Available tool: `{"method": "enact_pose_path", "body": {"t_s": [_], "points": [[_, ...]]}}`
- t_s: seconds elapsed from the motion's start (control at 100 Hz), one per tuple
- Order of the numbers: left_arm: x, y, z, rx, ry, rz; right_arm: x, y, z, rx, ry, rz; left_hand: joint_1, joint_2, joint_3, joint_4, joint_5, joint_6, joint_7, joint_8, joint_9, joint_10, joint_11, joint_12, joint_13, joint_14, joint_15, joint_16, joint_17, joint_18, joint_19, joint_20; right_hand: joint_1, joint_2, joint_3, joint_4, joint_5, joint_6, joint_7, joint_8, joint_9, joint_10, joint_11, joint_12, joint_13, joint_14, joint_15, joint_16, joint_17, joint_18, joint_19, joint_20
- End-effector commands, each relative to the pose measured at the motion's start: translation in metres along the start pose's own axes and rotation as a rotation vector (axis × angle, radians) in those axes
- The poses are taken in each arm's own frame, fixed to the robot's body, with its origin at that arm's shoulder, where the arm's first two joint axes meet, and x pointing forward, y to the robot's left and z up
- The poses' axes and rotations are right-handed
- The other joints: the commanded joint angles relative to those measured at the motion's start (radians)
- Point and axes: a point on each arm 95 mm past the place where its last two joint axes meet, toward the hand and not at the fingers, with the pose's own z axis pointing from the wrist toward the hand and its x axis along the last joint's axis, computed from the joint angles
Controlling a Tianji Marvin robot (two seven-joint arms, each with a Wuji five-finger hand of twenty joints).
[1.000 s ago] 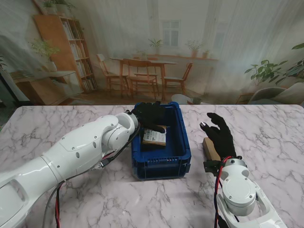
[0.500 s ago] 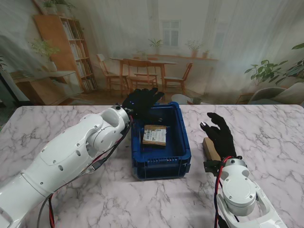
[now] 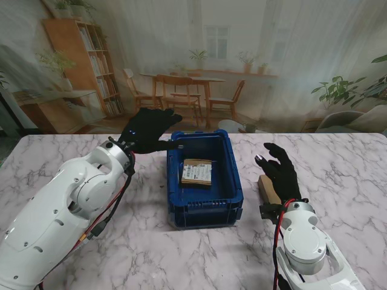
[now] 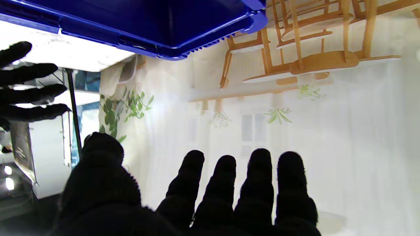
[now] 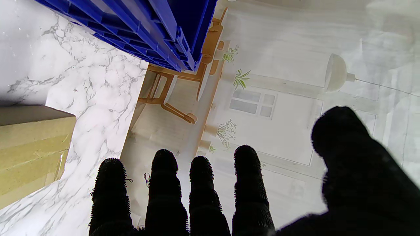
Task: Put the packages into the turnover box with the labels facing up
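While your left hand (image 3: 147, 128) hovers spread beside the blue box (image 3: 204, 207) (one package (image 3: 197, 172) inside, label up), your right hand (image 3: 279, 171) rests spread above another package (image 3: 266, 189).

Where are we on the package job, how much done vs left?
Done: one package lies label up inside the blue turnover box. In hand: nothing. The left hand is open at the box's left rim, and the right hand is open over a second, brown package on the table right of the box. Left: that brown package has to go in; its label side cannot be told.
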Motion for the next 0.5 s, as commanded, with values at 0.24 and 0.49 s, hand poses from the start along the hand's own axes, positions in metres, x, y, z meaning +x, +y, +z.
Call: {"method": "enact_pose_path", "body": {"t_s": [0.24,0.49], "points": [[-0.019,0.037,-0.049,0.04,-0.101,-0.067,-0.004,0.001,0.0,-0.01,0.004,-0.018,0.036,0.035,0.004,0.022,0.043,-0.015,0.011,0.023,0.07,-0.028,0.025,0.032,0.06,-0.011,0.013,0.053,0.017,0.037,0.055,0.092,0.02,-0.011,0.019,0.006,0.009,-0.037,-0.009,-0.012,-0.007,-0.034,-0.007,-0.009,-0.027,-0.033,-0.044,-0.001,-0.01,-0.023,-0.033,0.016],[-0.025,0.071,-0.086,0.07,-0.195,-0.115,-0.004,0.002,-0.001,-0.015,0.003,-0.02,0.041,0.037,0.004,0.022,0.053,-0.013,0.01,0.023,0.087,-0.026,0.026,0.037,0.068,-0.005,0.009,0.062,0.015,0.045,0.051,0.105,0.009,-0.006,0.025,0.005,-0.025,0.043,-0.019,-0.012,-0.039,0.019,0.0,-0.005,-0.041,-0.014,-0.044,0.004,-0.022,-0.038,-0.051,0.025]]}}
